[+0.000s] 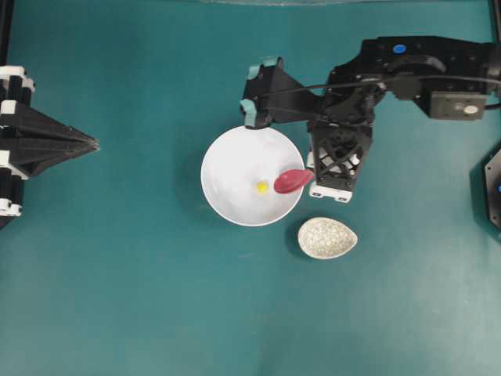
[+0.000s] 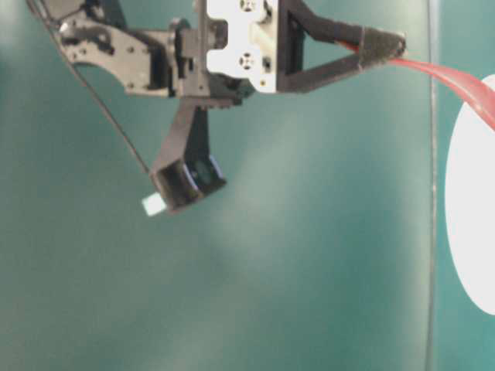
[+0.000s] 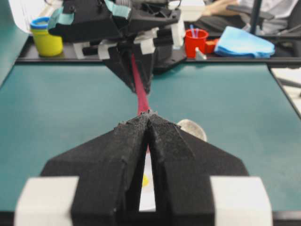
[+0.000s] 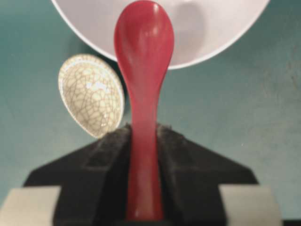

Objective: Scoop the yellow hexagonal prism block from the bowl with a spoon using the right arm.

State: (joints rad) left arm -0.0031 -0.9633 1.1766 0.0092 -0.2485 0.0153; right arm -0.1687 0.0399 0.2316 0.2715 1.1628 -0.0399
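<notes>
The white bowl (image 1: 223,160) sits mid-table with the tiny yellow block (image 1: 262,186) on its floor, right of centre. My right gripper (image 1: 313,175) is shut on the handle of the red spoon (image 1: 293,181). The spoon's head hangs over the bowl's right rim, just right of the block. In the right wrist view the spoon (image 4: 143,47) runs out from the gripper (image 4: 142,129) over the bowl's (image 4: 211,28) edge, and the block is hidden. My left gripper (image 1: 95,143) rests at the far left, shut and empty; through its narrow slit the block (image 3: 145,180) shows.
A speckled oval spoon rest (image 1: 327,237) lies on the teal table just below and right of the bowl, close under the right wrist. Beyond the table's far edge stand a yellow tub (image 3: 46,38) and a red cup (image 3: 195,41).
</notes>
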